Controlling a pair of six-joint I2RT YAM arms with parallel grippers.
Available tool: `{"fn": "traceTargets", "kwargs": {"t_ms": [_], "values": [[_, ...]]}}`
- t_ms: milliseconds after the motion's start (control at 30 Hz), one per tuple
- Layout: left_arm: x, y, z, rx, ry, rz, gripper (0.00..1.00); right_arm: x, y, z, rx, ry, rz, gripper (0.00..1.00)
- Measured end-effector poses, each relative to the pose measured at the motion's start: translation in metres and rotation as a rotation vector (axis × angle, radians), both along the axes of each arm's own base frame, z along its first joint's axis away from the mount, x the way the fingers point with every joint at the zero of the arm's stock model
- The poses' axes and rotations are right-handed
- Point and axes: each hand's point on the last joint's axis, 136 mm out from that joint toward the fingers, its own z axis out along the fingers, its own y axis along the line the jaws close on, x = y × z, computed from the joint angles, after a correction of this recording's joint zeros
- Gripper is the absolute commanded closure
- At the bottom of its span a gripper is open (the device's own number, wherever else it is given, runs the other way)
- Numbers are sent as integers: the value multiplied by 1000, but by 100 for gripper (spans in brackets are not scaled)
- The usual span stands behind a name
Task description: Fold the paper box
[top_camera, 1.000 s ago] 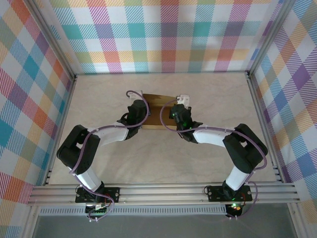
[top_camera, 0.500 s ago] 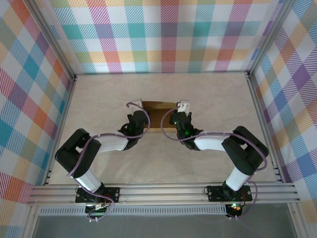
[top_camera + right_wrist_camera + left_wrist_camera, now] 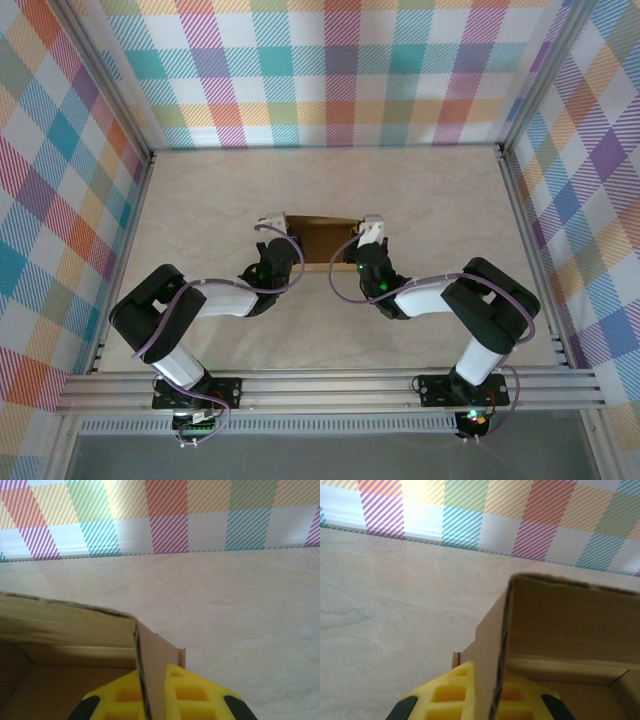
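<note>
Both arms have drawn back slightly toward the near edge with the paper box (image 3: 322,238), which sits mid-table (image 3: 420,190) between the 2 grippers. The left gripper (image 3: 485,702) pinches its upright left end wall; the right gripper (image 3: 155,700) pinches the right one.

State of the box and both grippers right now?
brown corrugated cardboard box: partly folded, top open, back and end walls upright.
left gripper: jaws shut on the box's left end wall.
right gripper: jaws shut on the box's right end wall.
</note>
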Motion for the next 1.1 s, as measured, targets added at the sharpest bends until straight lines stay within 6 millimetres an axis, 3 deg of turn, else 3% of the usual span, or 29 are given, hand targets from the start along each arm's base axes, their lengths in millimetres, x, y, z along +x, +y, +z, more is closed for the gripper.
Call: {"fn": "traceTargets", "kwargs": {"t_ms": [433, 567, 667, 733, 833, 933, 1100], "values": [[-5, 0, -20, -4, -52, 25, 100, -7, 1, -12, -29, -62, 2, 99], [-6, 0, -20, -7, -55, 25, 100, -9, 1, -13, -31, -76, -4, 94], [-6, 0, -19, -9, -58, 26, 100, -11, 2, -13, -38, -81, 3, 76], [-6, -1, -19, -9, -58, 19, 100, -13, 7, -13, -47, -81, 27, 50], [-8, -6, -19, -7, -56, 0, 100, -18, 17, -7, -45, -92, 74, 26], [-10, -11, -19, -3, -55, -20, 100, -26, 19, -1, -38, -102, 113, 14], [-11, -18, -20, 0, -50, -53, 100, -42, 14, 3, -40, -93, 160, 8]]}}
